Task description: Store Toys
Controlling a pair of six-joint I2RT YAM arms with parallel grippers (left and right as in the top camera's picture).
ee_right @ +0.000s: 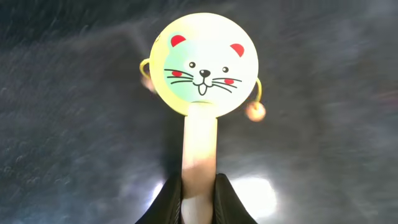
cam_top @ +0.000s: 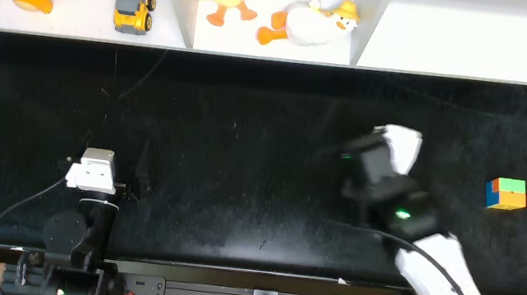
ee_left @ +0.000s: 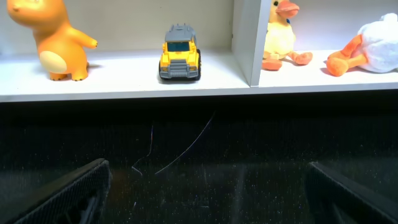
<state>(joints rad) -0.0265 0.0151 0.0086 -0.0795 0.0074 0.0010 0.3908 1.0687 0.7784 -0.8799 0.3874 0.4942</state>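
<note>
The right claw point(ee_right: 199, 190) pinches the handle of a cat-faced rattle drum point(ee_right: 204, 65) over the black table point(cam_top: 241, 165) (a bead hangs on a string at each side). A colour cube point(cam_top: 506, 194) lies well apart at its 3 o'clock. The left claw point(ee_left: 208, 171) is spread wide, facing the white shelf point(ee_left: 124, 87) at 12 o'clock, which holds an orange figure point(ee_left: 59, 37), a yellow truck point(ee_left: 180, 54) and, one compartment over, two plush ducks point(ee_left: 280, 31).
</note>
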